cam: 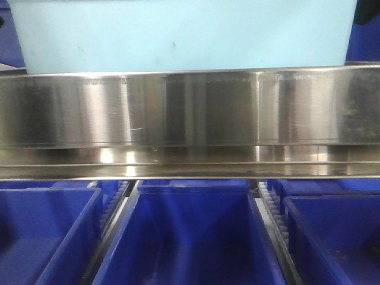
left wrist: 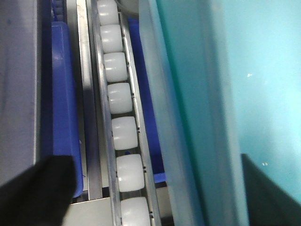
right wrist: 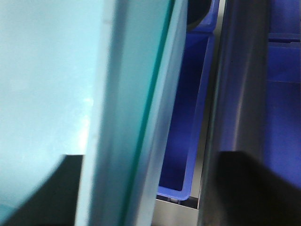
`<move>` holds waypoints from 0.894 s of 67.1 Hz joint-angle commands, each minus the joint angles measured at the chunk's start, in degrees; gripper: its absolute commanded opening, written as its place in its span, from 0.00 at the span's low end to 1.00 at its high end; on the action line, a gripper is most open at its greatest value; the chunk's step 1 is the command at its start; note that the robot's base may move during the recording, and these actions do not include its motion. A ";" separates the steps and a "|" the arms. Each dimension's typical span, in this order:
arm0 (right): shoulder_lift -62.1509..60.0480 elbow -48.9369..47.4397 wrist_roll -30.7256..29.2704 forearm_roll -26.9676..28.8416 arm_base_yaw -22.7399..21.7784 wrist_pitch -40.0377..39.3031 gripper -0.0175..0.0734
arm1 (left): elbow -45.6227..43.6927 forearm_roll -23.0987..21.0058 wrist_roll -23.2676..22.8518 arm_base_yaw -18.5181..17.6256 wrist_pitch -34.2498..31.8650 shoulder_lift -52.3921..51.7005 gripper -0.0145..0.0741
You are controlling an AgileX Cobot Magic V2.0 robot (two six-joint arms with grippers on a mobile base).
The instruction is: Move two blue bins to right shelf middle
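Note:
A pale blue bin (cam: 178, 35) fills the top of the front view, above a steel shelf beam (cam: 190, 113). In the left wrist view my left gripper (left wrist: 157, 188) straddles this bin's side wall (left wrist: 188, 117). One dark finger (left wrist: 268, 193) is inside the bin against the wall, and the other finger (left wrist: 37, 188) stands well clear outside. My right gripper (right wrist: 150, 188) straddles the opposite wall (right wrist: 131, 117) the same way. Its inner finger (right wrist: 42, 188) lies by the wall, with a gap to its outer finger (right wrist: 254, 188). Both grippers look open.
Below the beam stand three dark blue bins (cam: 190, 237), (cam: 41, 237), (cam: 338, 237), separated by roller tracks. A track of white rollers (left wrist: 124, 132) runs under the left gripper beside a dark blue bin (left wrist: 61, 94). A grey steel upright (right wrist: 235, 94) stands close to the right gripper.

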 commanded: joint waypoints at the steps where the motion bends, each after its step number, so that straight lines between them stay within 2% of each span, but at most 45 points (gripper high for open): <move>1: 0.17 0.78 -0.40 0.10 -0.16 0.24 0.38 | 0.05 -0.49 0.08 0.25 0.11 0.13 0.52; 11: 0.17 0.78 -0.40 0.10 -0.16 0.69 0.00 | 0.05 -0.58 0.08 0.25 0.01 0.13 0.12; 13: 0.17 0.78 -0.40 0.10 -0.16 0.69 0.01 | 0.05 -0.70 0.08 0.25 0.01 0.13 0.04; 36: -0.54 0.78 -0.40 0.10 -0.16 0.40 0.02 | -0.17 -0.94 0.08 0.25 -0.49 -1.10 0.04; 60: -7.42 -0.91 -0.40 0.10 -0.16 -5.03 0.02 | -4.53 -2.01 0.08 0.25 -2.47 -6.92 0.04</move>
